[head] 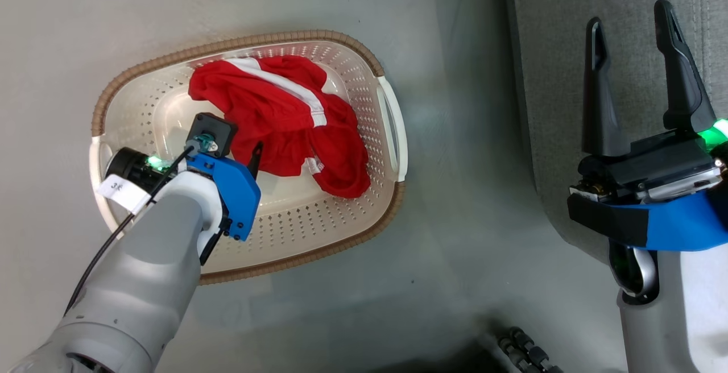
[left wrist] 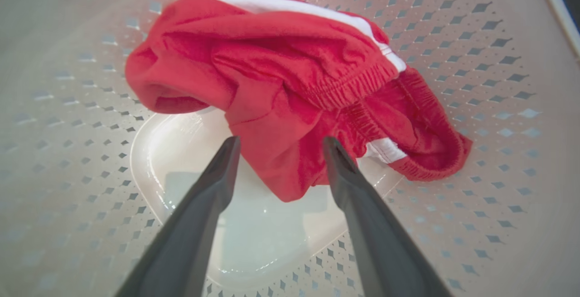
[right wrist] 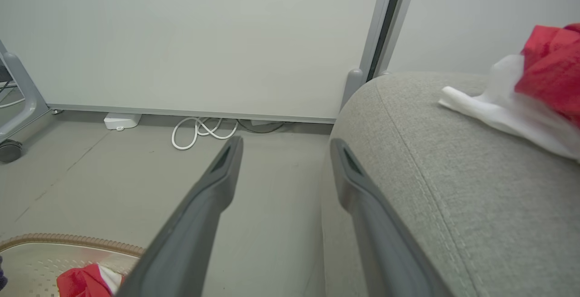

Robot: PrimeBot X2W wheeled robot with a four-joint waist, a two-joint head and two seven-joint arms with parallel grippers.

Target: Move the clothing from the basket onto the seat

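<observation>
The basket [head: 392, 128] stands on the floor, cream with a brown rim. One red piece of clothing [head: 284, 117] with white stripes lies crumpled inside it. My left gripper [left wrist: 281, 145] reaches down into the basket and is open, its fingertips on either side of the garment's [left wrist: 290, 84] lower fold. My right gripper [head: 631, 66] hangs open and empty over the left edge of the grey seat [head: 557, 77]. In the right wrist view, a second red and white garment [right wrist: 543, 70] lies on the seat [right wrist: 453, 174], to the right of the right gripper [right wrist: 285, 145].
Bare grey floor [head: 466, 202] separates the basket from the seat. A white cable [right wrist: 199, 131] and a small white box [right wrist: 120, 119] lie along the far wall. A grey frame on a castor [right wrist: 9, 150] stands at the left. A dark wheel [head: 523, 350] sits at the bottom.
</observation>
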